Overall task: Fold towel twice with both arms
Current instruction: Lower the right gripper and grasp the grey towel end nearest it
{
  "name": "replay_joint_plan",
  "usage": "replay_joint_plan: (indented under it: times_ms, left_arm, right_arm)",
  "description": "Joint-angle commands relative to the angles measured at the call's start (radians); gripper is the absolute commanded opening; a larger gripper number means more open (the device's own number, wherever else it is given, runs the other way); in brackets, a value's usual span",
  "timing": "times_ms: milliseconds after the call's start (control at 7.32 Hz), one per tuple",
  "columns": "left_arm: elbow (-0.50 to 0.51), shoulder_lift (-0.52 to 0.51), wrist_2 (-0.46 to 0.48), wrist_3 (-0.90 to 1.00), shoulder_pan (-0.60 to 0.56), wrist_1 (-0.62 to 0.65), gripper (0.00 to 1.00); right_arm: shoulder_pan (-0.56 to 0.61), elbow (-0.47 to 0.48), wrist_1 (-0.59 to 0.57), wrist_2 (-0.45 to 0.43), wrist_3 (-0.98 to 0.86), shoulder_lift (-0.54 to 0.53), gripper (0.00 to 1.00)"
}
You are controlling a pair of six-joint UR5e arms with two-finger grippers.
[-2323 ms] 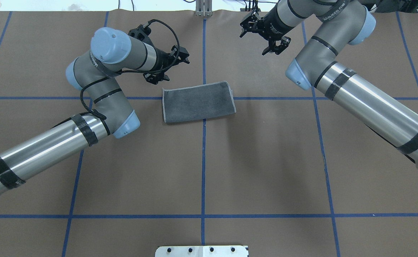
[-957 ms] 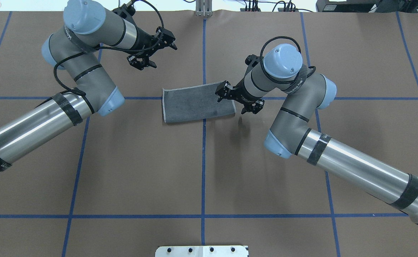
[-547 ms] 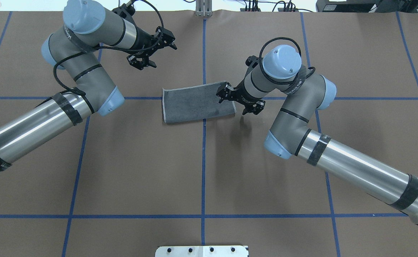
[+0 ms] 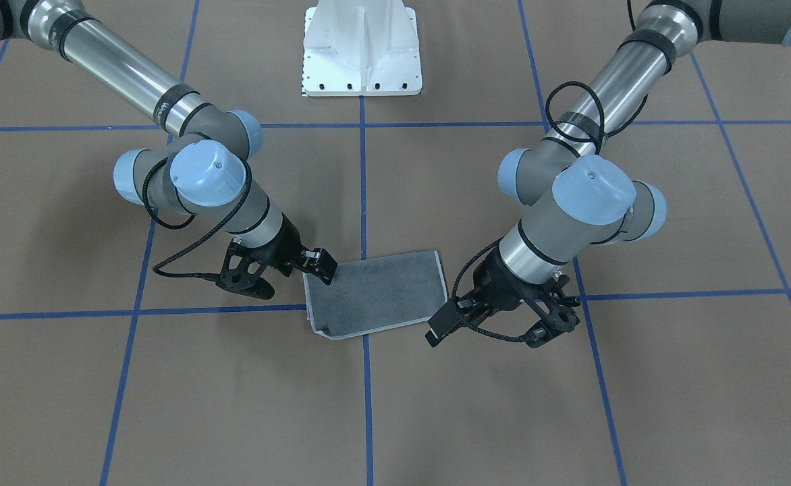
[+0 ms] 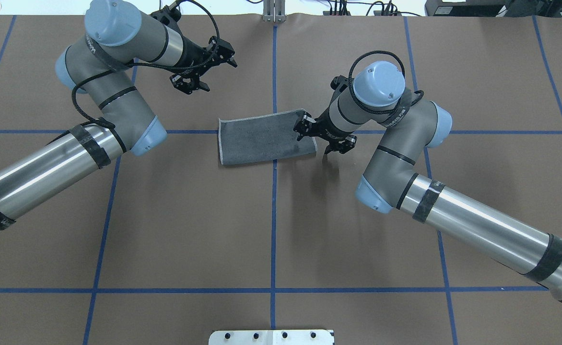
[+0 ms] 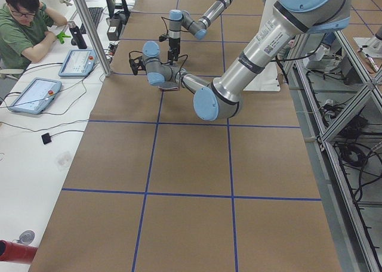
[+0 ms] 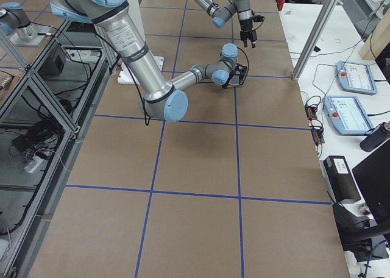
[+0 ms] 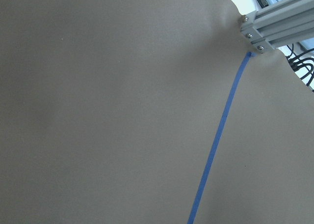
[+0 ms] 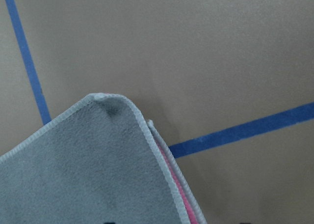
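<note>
The once-folded dark grey terry towel (image 5: 262,139), pink between its layers, lies flat on the brown tabletop (image 5: 357,239), one short edge beneath the right gripper (image 5: 321,138), whose jaws are spread astride it, likely to pinch for the second fold. The left gripper (image 5: 205,67) hovers released, well apart.

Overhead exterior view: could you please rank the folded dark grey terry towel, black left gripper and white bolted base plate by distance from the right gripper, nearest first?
1. Grey towel, beside the right gripper.
2. Left gripper, upper left.
3. White base plate, bottom edge.
</note>
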Motion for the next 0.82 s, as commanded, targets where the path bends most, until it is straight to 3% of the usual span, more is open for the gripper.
replay_joint_plan:
  times_ms: [0, 137, 273, 683]
  left_arm:
    - [0.000, 0.001, 0.000, 0.000, -0.001, 0.000, 1.00]
    - [0.000, 0.001, 0.000, 0.000, -0.001, 0.000, 1.00]
    - [0.000, 0.001, 0.000, 0.003, -0.001, 0.000, 1.00]
    - [0.002, -0.001, 0.000, 0.005, -0.007, 0.002, 1.00]
  right_arm:
    - [0.000, -0.012, 0.001, 0.000, -0.003, 0.002, 0.77]
    - [0.001, -0.012, 0.003, 0.000, -0.001, 0.002, 0.43]
    - [0.000, -0.012, 0.004, -0.005, -0.003, 0.002, 0.02]
    - [0.016, -0.009, 0.006, 0.008, 0.009, 0.023, 0.00]
